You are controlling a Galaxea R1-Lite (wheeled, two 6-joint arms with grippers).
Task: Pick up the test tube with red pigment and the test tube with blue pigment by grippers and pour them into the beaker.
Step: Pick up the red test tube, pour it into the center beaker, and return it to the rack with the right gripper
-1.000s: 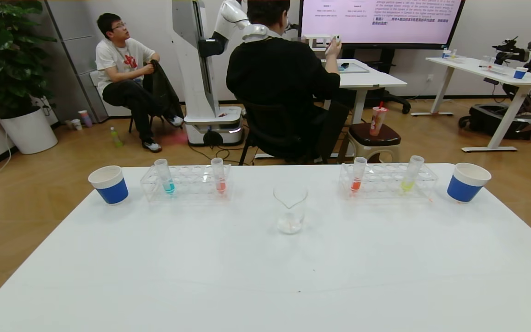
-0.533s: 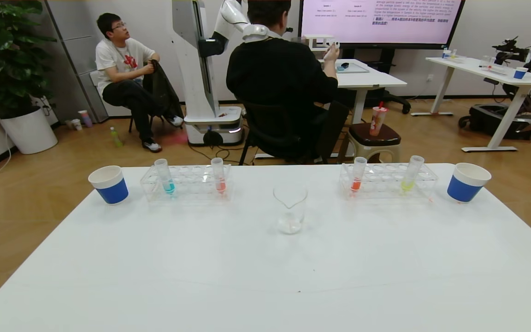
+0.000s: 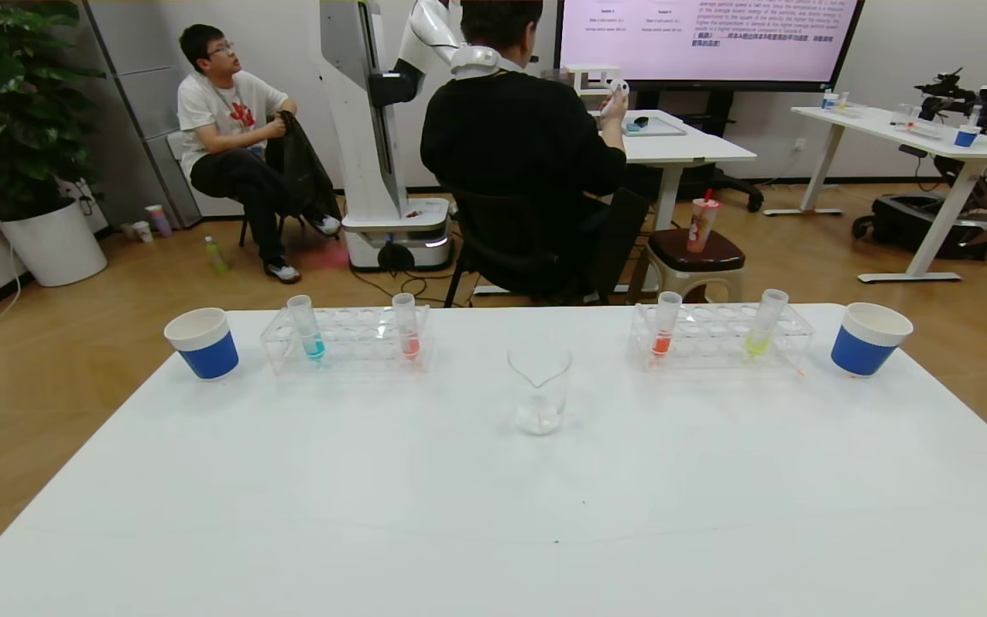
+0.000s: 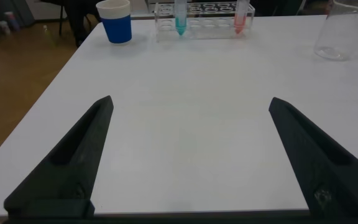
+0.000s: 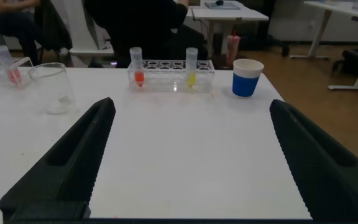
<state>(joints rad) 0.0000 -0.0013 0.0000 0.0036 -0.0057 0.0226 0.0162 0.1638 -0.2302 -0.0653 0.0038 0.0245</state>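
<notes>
The beaker (image 3: 539,390) stands at the table's middle, empty and clear. The test tube with blue pigment (image 3: 312,330) stands in the left clear rack (image 3: 348,343) beside a paler pinkish-red tube (image 3: 408,328). The test tube with red pigment (image 3: 663,326) stands in the right rack (image 3: 720,338) with a yellow-green tube (image 3: 763,324). Neither arm shows in the head view. My left gripper (image 4: 191,101) is open and empty over bare table, far short of the blue tube (image 4: 180,17). My right gripper (image 5: 192,102) is open and empty, short of the red tube (image 5: 138,70).
A blue-and-white paper cup (image 3: 202,343) stands left of the left rack and another (image 3: 869,338) right of the right rack. The white table (image 3: 493,514) reaches toward me. Two people, a white robot and other tables are behind the far edge.
Nothing on the table has moved. The seated person in black behind the table has shifted a hand slightly, and my right gripper has risen.
</notes>
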